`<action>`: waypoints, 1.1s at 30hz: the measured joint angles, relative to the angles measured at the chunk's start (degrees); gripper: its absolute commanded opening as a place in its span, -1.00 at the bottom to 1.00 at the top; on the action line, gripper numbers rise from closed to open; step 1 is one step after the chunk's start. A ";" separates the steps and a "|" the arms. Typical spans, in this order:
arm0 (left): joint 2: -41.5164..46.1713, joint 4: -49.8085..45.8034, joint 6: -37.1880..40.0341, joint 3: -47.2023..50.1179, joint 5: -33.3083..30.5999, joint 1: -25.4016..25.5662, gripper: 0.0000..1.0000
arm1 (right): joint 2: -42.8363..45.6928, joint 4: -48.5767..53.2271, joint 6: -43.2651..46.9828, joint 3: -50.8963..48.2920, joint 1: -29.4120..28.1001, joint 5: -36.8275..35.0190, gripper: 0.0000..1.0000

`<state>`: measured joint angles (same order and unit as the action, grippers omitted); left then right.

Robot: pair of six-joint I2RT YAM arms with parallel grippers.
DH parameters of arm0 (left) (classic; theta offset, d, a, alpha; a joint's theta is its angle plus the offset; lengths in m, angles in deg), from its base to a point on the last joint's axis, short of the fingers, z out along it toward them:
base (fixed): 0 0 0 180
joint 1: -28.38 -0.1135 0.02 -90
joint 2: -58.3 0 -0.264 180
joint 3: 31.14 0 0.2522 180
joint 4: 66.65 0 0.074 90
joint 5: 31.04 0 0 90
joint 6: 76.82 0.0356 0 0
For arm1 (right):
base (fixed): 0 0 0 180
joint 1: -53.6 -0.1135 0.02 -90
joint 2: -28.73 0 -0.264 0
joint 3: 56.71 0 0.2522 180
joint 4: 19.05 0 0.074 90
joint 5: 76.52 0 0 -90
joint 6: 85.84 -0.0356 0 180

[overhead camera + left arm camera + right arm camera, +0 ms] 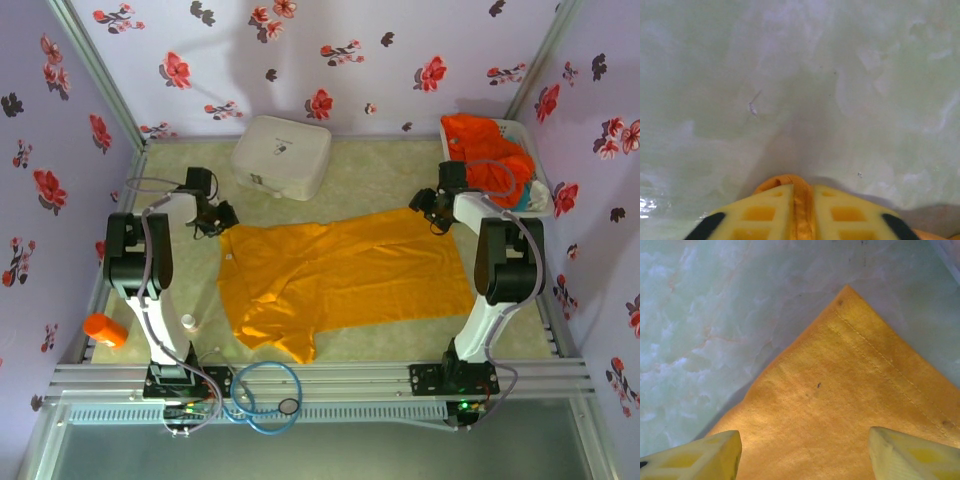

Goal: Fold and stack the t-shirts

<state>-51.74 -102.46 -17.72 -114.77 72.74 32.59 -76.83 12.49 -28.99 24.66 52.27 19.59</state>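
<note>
The golden-yellow t-shirt (350,275) lies spread across the middle of the table (400,175). The left gripper (801,212) pinches a fold of the shirt's left edge. The right gripper (805,452) hangs spread over its far-right corner. The red-orange t-shirt (485,150) sits bunched, seemingly in a white bin (538,195).

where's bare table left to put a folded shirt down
Bare table runs along the back between the white case and the basket; a thinner strip lies in front of the yellow-orange t-shirt, toward the right. The middle is covered by that shirt, and the near-left holds an orange cylinder.
</note>
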 measured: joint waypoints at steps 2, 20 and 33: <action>0.00 0.00 -0.07 -0.17 0.02 0.00 -0.98 | -0.17 0.02 0.00 0.15 -0.09 -0.42 0.34; -0.81 -10.56 4.37 -8.87 -6.38 -4.09 -1.00 | -4.02 4.87 -0.28 5.29 -3.26 -9.01 0.33; -5.70 -16.87 8.63 -24.17 -11.69 -4.22 -0.28 | -5.35 7.30 -0.28 7.91 -5.27 -6.99 0.46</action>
<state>-57.45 -119.33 -9.08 -138.94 61.05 28.37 -82.18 19.79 -29.27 32.57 47.01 12.60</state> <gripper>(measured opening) 0.311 0.707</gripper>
